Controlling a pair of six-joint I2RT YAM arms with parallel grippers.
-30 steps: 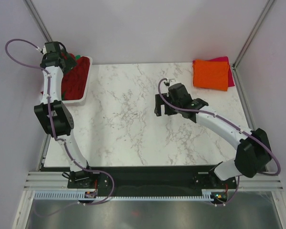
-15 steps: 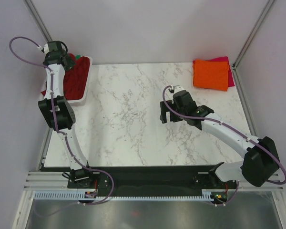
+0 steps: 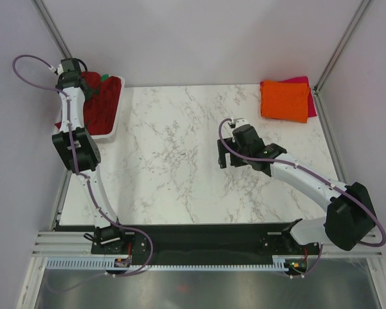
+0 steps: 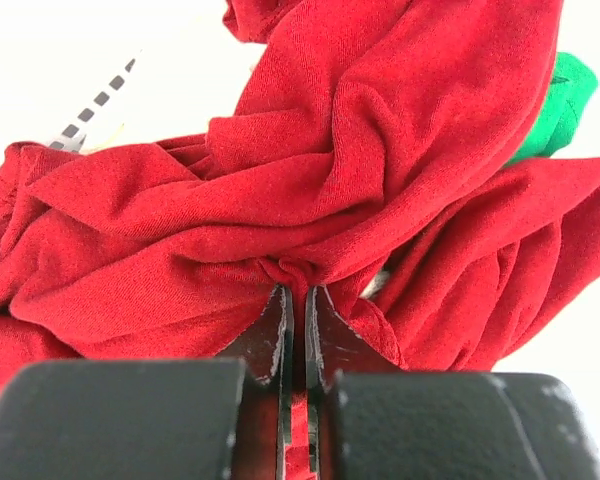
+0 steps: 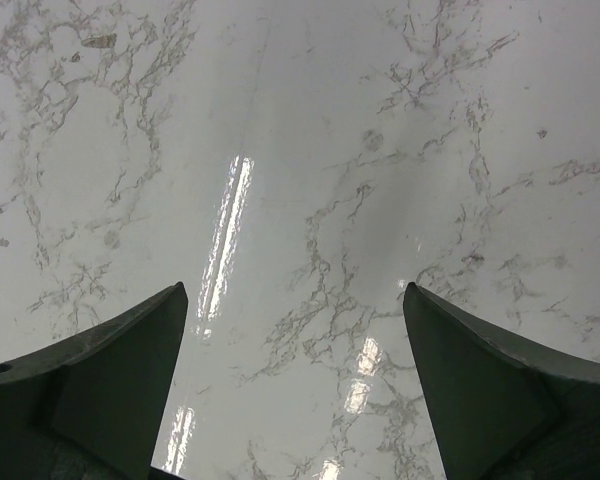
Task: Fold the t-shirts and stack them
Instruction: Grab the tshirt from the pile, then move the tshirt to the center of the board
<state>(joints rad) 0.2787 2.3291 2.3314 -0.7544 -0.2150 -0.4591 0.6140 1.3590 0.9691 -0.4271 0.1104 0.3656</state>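
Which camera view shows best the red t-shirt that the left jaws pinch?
The left wrist view: the crumpled red t-shirt fills it, a fold pinched between the shut jaws of the left gripper. The top view shows it small, in the white basket, partly behind the left arm. The right wrist view shows only the marble table.

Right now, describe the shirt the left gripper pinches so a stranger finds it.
A white basket sits at the marble table's far left corner. Crumpled in it lies the dark red t-shirt, unlike the green t-shirt peeking beside it.
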